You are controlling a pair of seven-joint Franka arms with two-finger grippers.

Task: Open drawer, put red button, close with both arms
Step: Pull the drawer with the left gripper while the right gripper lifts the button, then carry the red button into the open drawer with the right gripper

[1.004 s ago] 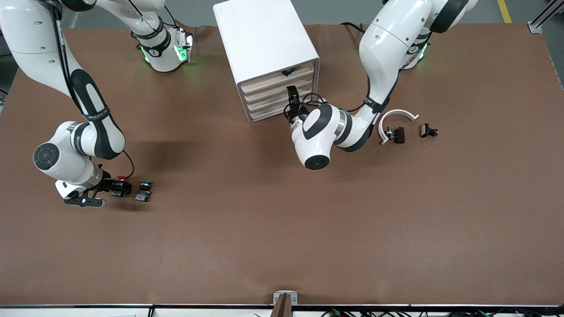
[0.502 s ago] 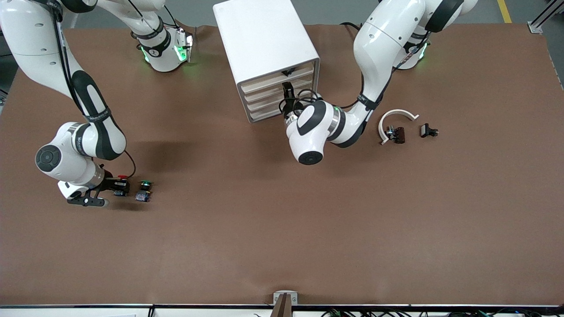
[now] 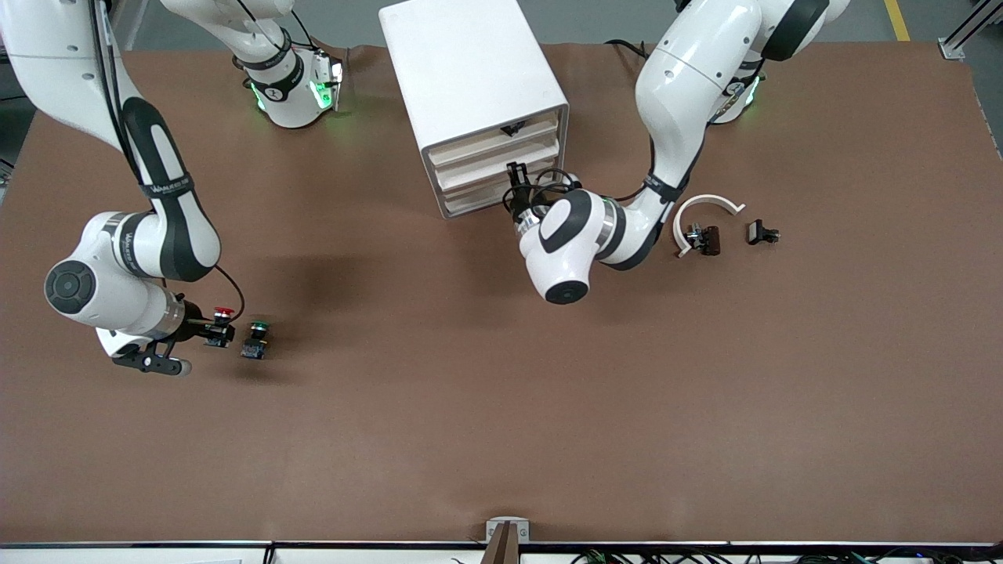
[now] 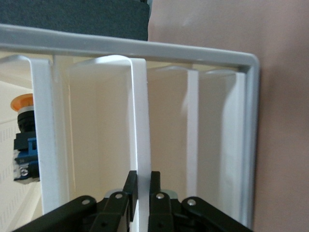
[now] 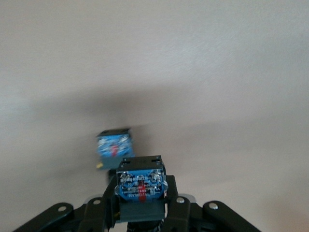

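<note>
The white cabinet (image 3: 470, 78) stands at the middle of the table's robot side, its four cream drawer fronts facing the front camera. My left gripper (image 3: 515, 174) is at those fronts. In the left wrist view it (image 4: 141, 176) is shut on the thin white lip of a drawer (image 4: 140, 125). My right gripper (image 3: 213, 333) is near the right arm's end of the table, shut on the red button (image 3: 224, 313), held just above the table. The right wrist view shows the button's blue underside (image 5: 141, 184) between the fingers.
A green-capped button (image 3: 255, 337) lies on the table beside the right gripper and shows in the right wrist view (image 5: 115, 144). An orange-capped button (image 4: 21, 125) sits inside a drawer. A white curved piece (image 3: 707, 205), a dark brown part (image 3: 705, 239) and a small black part (image 3: 762, 233) lie toward the left arm's end.
My right gripper has risen slightly with the red button, away from the green button. My left gripper pushed in at the drawer fronts, then drew back a little, toward the front camera.
</note>
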